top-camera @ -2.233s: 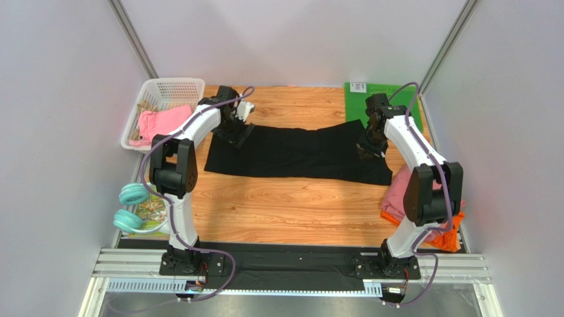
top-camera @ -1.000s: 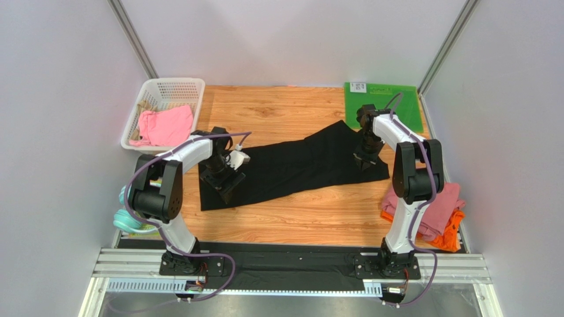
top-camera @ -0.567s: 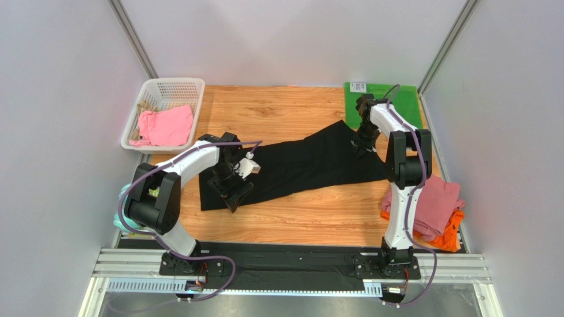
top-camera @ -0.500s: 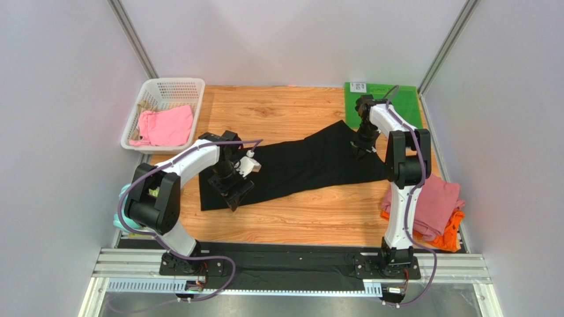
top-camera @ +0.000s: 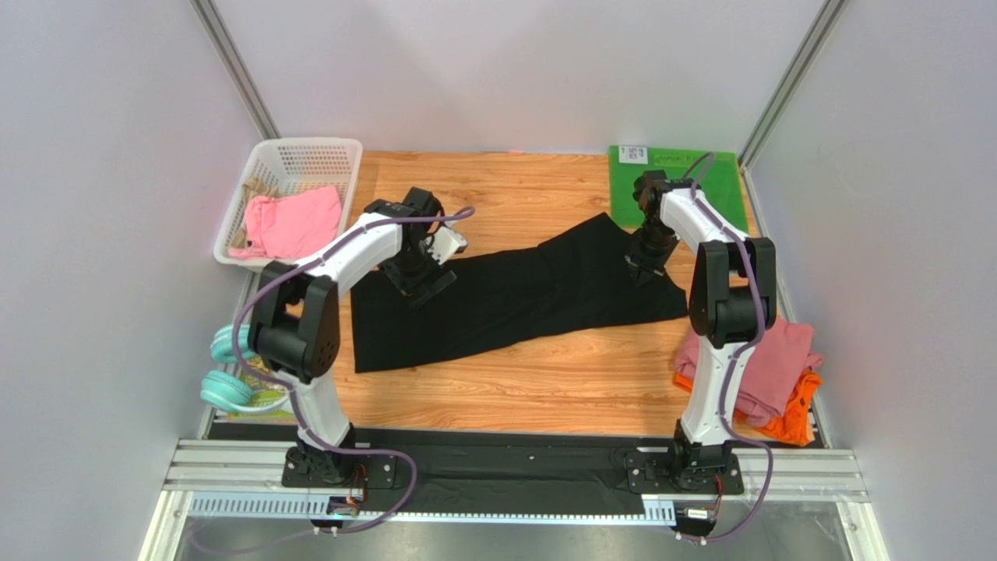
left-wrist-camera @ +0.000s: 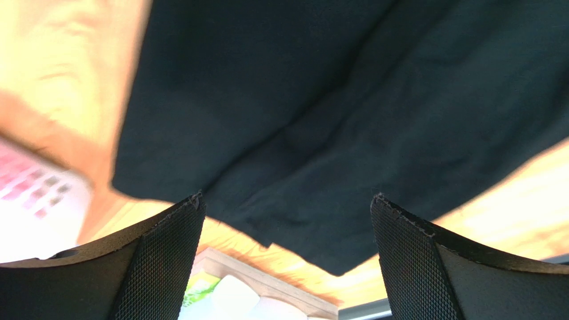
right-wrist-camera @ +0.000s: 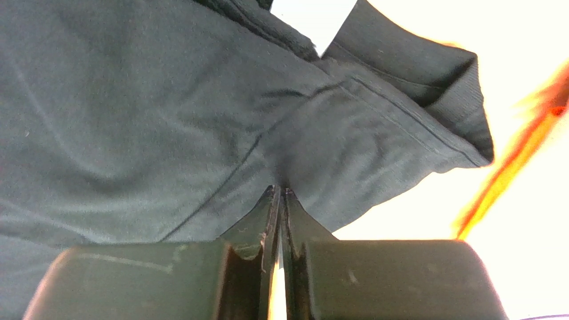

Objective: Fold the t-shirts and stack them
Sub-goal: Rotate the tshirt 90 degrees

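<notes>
Wooden desk with a big black cloth t-shirt stretched slantwise across the middle.
Over at the desk's right edge a folded dusty-pink cloth t-shirt sits on top of an orange cloth t-shirt. The left end effector hangs over the black shirt's left end, jaws gaping wide, gripping nothing. The right end effector is pinched tight on fabric near the shirt's right end, creases fanning out from its tips.
</notes>
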`<state>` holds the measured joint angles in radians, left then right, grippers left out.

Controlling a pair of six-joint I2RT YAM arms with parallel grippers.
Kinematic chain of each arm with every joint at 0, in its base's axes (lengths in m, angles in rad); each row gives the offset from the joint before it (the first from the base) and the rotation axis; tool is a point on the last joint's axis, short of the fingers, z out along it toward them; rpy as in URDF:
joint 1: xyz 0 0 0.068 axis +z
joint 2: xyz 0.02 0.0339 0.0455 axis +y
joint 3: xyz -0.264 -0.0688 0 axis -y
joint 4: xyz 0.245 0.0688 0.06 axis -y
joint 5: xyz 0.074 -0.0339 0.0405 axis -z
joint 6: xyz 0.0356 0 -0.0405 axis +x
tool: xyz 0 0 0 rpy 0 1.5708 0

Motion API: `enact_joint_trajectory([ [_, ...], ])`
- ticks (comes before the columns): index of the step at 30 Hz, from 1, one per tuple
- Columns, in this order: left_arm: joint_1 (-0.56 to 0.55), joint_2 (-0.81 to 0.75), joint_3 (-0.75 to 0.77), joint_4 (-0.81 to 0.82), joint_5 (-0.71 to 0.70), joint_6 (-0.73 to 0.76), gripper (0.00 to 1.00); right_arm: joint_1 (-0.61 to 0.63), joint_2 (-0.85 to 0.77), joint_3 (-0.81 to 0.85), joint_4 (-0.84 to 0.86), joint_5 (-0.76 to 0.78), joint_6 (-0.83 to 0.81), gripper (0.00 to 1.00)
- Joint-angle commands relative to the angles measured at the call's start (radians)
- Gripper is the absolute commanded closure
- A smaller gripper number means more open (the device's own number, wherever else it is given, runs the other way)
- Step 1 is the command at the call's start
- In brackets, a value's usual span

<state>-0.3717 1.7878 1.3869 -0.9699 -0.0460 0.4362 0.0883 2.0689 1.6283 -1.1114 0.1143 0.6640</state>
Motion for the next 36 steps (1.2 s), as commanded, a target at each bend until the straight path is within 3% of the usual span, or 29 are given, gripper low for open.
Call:
enact_joint_trajectory([
  [1,0.001,0.090,0.012,-0.009,-0.045,0.033,0.01,0.004,-0.078,-0.025,0.007,0.050,-0.012,0.95],
  [11,0.065,0.211,0.011,-0.007,-0.094,0.056,0.01,0.002,-0.021,-0.007,0.008,0.056,-0.020,0.99],
  [24,0.109,0.035,-0.259,0.010,-0.078,0.118,0.02,0.034,0.053,0.053,0.025,-0.005,-0.026,1.00],
  [30,0.094,0.010,-0.204,-0.085,0.018,0.084,0.03,0.044,0.138,0.113,0.021,-0.039,-0.038,1.00],
  [36,0.024,0.018,-0.148,-0.138,0.041,0.070,0.03,0.070,0.252,0.289,-0.014,-0.099,-0.050,1.00],
])
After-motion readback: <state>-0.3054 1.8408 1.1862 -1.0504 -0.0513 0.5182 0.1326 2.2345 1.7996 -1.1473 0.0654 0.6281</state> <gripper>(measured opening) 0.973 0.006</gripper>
